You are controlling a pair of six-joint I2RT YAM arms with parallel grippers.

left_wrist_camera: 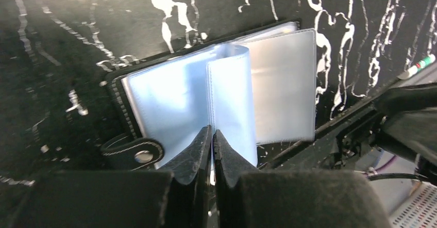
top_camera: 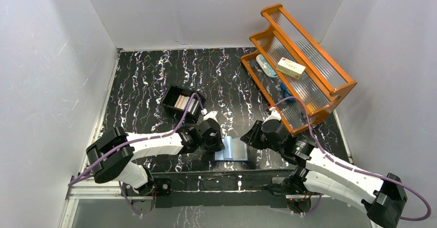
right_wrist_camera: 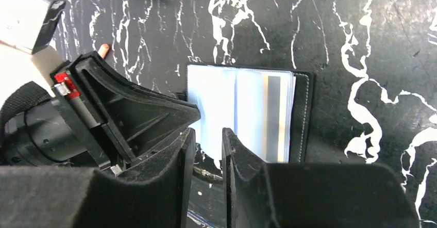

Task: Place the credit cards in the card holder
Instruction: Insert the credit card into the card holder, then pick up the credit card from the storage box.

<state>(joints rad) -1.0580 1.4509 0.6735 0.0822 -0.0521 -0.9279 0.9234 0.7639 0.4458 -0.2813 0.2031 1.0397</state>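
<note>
Two arms meet over the card holder (top_camera: 234,150), which lies open and flat on the black marbled tabletop (top_camera: 144,78), low in the centre of the top view.

In the left wrist view the holder fills the middle of the frame, with its snap tab (left_wrist_camera: 135,152) at lower left. One clear sleeve (left_wrist_camera: 229,99) stands up from the spine. The left jaws are pinched together on its near edge at bottom centre, with no gap between them. The other sleeves lie flat towards the right.

In the right wrist view the right jaws sit at bottom centre, a narrow gap apart, just below the holder's lower left corner. Pale sleeve shows through the gap, but I cannot tell whether they touch it; nothing looks gripped. One of the credit cards (right_wrist_camera: 273,115), grey with a dark stripe, rests in a sleeve on the holder's right side.

From above, the left arm (top_camera: 154,144) stretches from the lower left across to the holder's left edge. The right arm (top_camera: 330,168) reaches up and left from the lower right to the holder's right edge.

More cards stand in a black box (top_camera: 172,98) up and to the left, well apart from the holder.
</note>
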